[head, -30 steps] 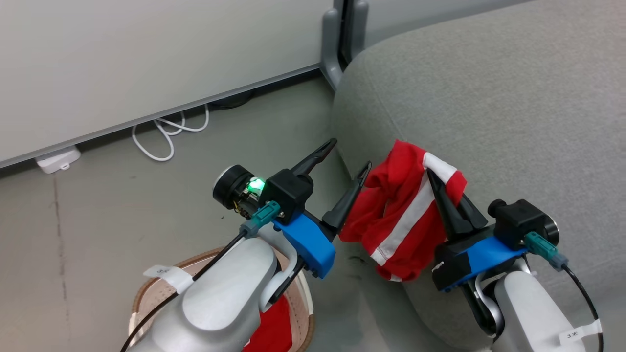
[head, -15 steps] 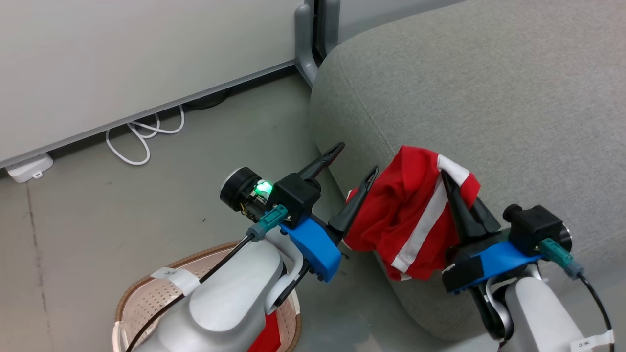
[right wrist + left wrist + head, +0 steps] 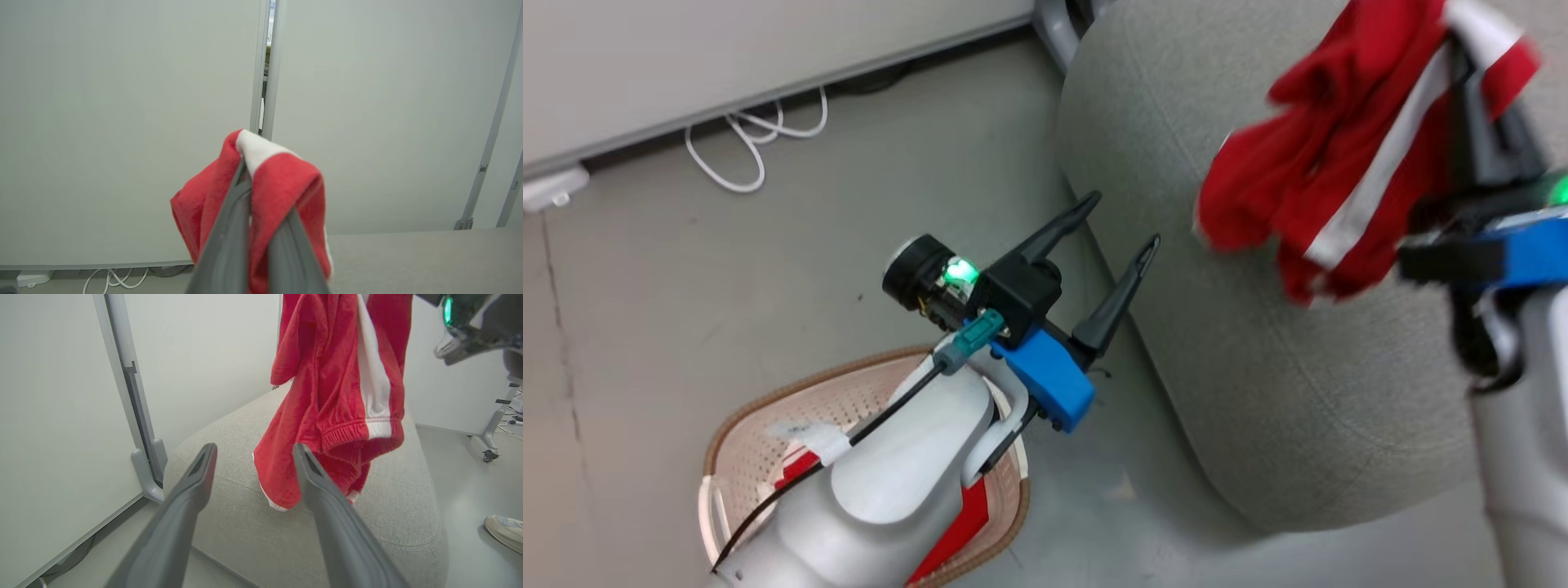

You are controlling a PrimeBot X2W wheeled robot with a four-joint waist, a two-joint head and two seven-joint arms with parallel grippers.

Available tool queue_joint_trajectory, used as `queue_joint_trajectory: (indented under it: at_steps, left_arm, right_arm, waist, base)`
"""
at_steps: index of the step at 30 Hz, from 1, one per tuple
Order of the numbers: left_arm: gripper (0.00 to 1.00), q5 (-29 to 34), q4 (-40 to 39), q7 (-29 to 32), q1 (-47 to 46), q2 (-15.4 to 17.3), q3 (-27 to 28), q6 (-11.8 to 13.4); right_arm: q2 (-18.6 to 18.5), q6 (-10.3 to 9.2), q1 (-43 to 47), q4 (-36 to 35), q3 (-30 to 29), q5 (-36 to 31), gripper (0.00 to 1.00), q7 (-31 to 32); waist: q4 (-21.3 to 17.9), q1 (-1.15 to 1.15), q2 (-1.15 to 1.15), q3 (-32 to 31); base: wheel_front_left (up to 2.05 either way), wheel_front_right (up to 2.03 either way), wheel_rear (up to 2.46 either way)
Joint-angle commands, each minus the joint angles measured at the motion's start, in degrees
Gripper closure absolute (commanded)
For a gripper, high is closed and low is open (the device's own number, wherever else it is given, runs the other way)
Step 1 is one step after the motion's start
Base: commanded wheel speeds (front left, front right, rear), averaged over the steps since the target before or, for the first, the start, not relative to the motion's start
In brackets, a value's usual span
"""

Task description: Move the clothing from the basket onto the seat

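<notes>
Pinching the clothing [image 3: 1323, 155] above the seat [image 3: 1298, 392], right gripper [image 3: 1460, 61] is raised; left gripper [image 3: 1121, 220] gapes.

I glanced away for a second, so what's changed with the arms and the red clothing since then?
The right gripper, jaws shut on the red garment, has carried it up and farther over the seat, away from the left gripper. The head camera also shifted a little. Unchanged: nothing let go, the left gripper open and empty beside the seat's edge, more red clothing in the basket.
</notes>
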Motion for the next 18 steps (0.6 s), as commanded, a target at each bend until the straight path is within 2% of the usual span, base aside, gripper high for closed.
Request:
queue_joint_trajectory:
  at_steps: [1, 9, 18]
  left_arm:
    - [0.0, 0.4, -0.3, 0.1, -1.2, 0.7, 0.0, 0.3]
    - [0.0, 2.2, -2.5, 1.4, -5.4, 1.2, -0.5, 0.6]
    - [0.0, 3.7, -3.8, 1.9, -8.9, 1.0, -1.4, 0.7]
  right_arm:
    - [-0.9, 0.03, -2.3, -0.6, -0.9, 0.3, 1.0, -0.2]
    - [-8.0, 0.03, -14.9, -2.6, -8.7, -1.3, 1.0, -0.2]
    - [-15.6, 0.03, -21.9, 4.0, -16.4, -1.7, 1.0, -0.2]
  waist:
    - [1.0, 0.0, 0.0, 3.2]
    - [3.5, 0.0, 0.0, 12.1]
    - [5.4, 0.0, 0.0, 19.0]
  base:
    - [0.0, 0.0, 0.0]
    - [0.0, 0.0, 0.0]
    - [0.0, 0.0, 0.0]
